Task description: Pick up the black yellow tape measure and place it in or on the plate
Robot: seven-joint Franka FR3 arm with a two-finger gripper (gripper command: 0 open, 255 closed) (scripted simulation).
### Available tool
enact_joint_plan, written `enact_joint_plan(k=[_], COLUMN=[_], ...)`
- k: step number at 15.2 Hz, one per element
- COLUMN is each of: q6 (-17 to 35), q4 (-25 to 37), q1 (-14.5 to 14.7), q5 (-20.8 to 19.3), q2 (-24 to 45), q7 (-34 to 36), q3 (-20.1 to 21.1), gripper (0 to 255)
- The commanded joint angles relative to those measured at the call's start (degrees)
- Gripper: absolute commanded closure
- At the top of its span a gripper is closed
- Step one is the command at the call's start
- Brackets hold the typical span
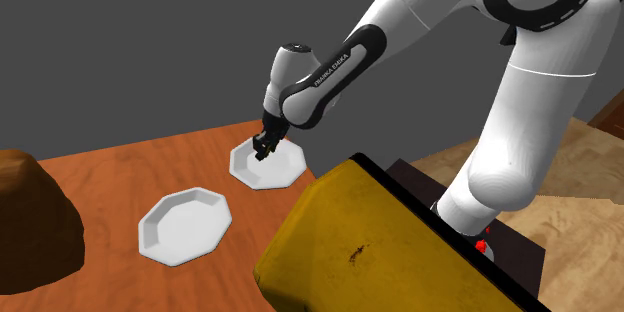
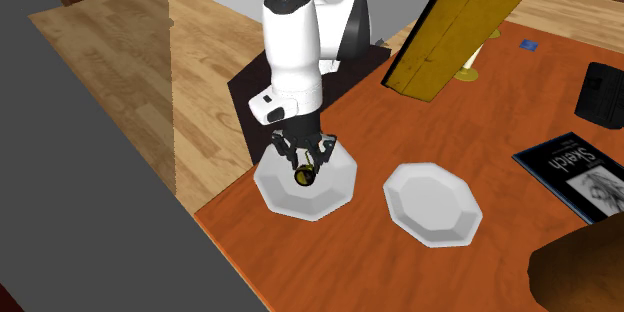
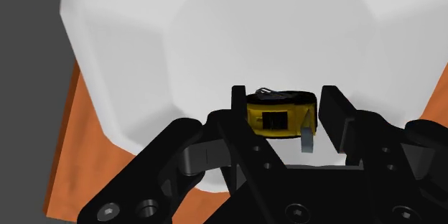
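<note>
My black gripper hangs just above a white octagonal plate near the wooden table's far edge. It is shut on the black and yellow tape measure, which sits clasped between the two fingers with the plate's white floor right behind it. In the second exterior view the tape measure shows as a small dark and yellow lump in the gripper, over the middle of that plate. The arm reaches down steeply from the stand.
A second white octagonal plate lies beside the first. A large yellow slab with a black edge leans near the stand. A brown lump, a sketch book and a black box lie farther off.
</note>
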Motion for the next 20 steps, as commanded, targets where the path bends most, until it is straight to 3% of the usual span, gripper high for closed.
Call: enact_joint_plan(k=[1, 3, 4, 9, 13, 20], q6=[-0.2, -0.2, -0.3, -0.2, -6.9, -6.9], q4=[-0.4, -0.4, -0.5, -0.4, -1.1, -1.1], q1=[0.0, 0.0, 0.0, 0.0, -1.4, -1.4], q5=[0.0, 0.0, 0.1, 0.0, 3.5, 3.5], q2=[0.3, 0.3, 0.2, 0.3, -7.2, -7.2], q7=[0.0, 0.0, 0.0, 0.0, -2.5, -2.5], q3=[0.0, 0.0, 0.0, 0.0, 1.3, 1.2], gripper=[255, 255, 0, 0, 0, 0])
